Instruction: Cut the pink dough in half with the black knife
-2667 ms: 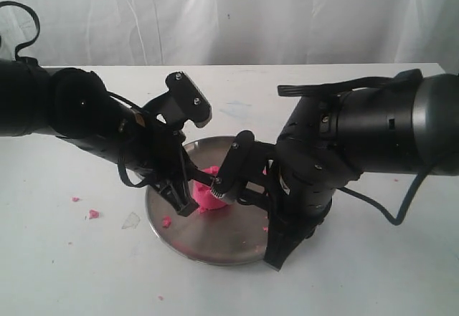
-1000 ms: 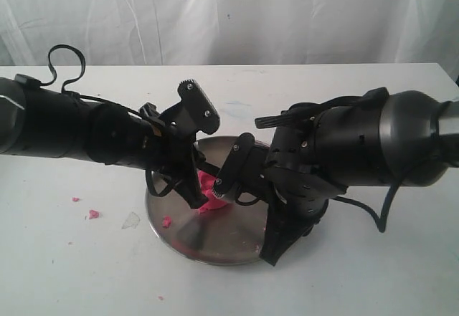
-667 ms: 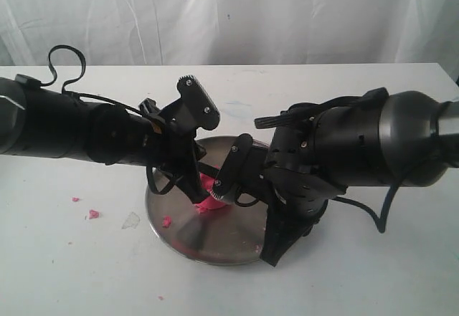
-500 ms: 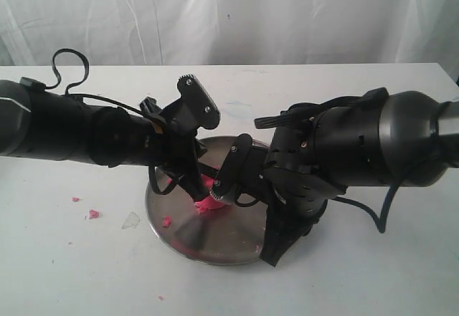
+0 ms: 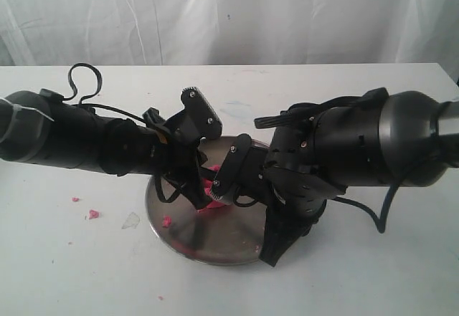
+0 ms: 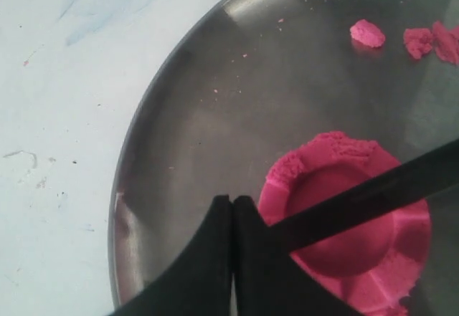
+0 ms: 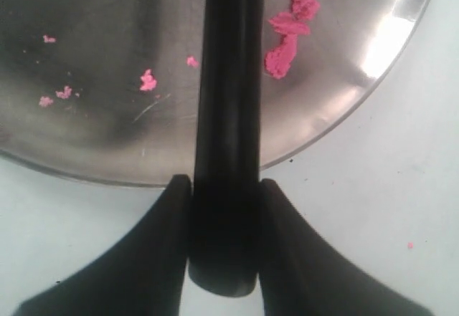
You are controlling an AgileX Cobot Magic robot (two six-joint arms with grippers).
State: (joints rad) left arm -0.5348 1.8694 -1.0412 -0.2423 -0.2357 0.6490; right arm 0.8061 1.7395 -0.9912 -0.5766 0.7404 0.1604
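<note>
The pink dough [image 6: 337, 223] is a short cylinder with a dented top on the round metal plate [image 6: 179, 151]; in the exterior view only a sliver of the dough [image 5: 214, 189] shows between the two arms. The black knife's blade [image 6: 373, 195] lies across the top of the dough. My right gripper [image 7: 226, 185] is shut on the knife's handle [image 7: 226, 115], whose end sits just outside the plate's rim [image 7: 323, 133]. My left gripper [image 6: 233, 201] is shut and holds nothing, with one finger against the dough's side beside the blade.
Pink crumbs [image 7: 287, 40] lie scattered on the plate, with more crumbs [image 5: 93, 214] on the white table to the left beside a small clear scrap [image 5: 130, 221]. Both bulky black arms crowd over the plate [image 5: 179, 233]. A white curtain hangs behind.
My left arm has pushed further right and lower, bringing its shut fingers in against the dough. The right arm and knife have stayed put.
</note>
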